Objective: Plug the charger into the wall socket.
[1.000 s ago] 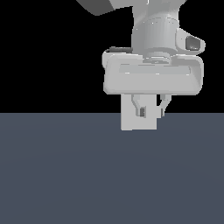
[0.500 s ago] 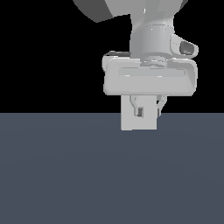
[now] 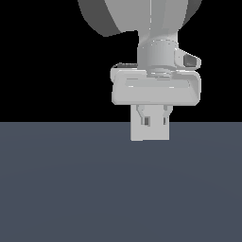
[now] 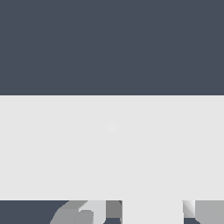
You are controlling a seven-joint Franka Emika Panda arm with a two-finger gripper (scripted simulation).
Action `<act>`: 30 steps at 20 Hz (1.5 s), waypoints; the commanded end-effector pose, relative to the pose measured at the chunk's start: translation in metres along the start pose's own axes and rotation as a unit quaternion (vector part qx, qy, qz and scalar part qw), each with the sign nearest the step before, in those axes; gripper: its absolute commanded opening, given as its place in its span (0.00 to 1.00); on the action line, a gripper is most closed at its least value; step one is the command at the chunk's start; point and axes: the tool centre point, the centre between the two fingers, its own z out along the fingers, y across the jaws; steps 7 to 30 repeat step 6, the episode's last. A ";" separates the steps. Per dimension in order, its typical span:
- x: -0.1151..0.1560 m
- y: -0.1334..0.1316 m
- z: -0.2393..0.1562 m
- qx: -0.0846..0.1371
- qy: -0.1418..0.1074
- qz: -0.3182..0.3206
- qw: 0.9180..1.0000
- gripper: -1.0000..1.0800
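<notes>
Exterior view: we see the gripper (image 3: 154,122) hanging straight down from the arm (image 3: 142,19), right where the black backdrop meets the dark grey floor (image 3: 56,189). The wall socket (image 3: 149,133) is the pale square plate directly under the hand, standing upright. We see only a plain face, no slots. The fingers (image 3: 141,113) overlap the plate's upper part in this view. We cannot tell whether they are in front of the plate or behind it, nor whether they touch it. The fingers are set narrow, with only a small gap between them, and the charger does not stand out against the plate here.

Wrist view: we get a pale block at the frame edge, the charger (image 4: 152,213), with grey finger parts flush against both its flanks, so we read it as clamped. It runs straight into a broad pale band (image 4: 111,148) that spans the whole width, with no visible seam between them. We cannot tell whether that band is the socket or the charger's own body. The floor shows beyond the band.
</notes>
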 end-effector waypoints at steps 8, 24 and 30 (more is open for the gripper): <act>0.004 0.000 0.000 0.000 0.000 0.000 1.000 0.00; 0.004 0.000 0.000 0.000 0.000 0.000 1.000 0.00; 0.004 0.000 0.000 0.000 0.000 0.000 1.000 0.00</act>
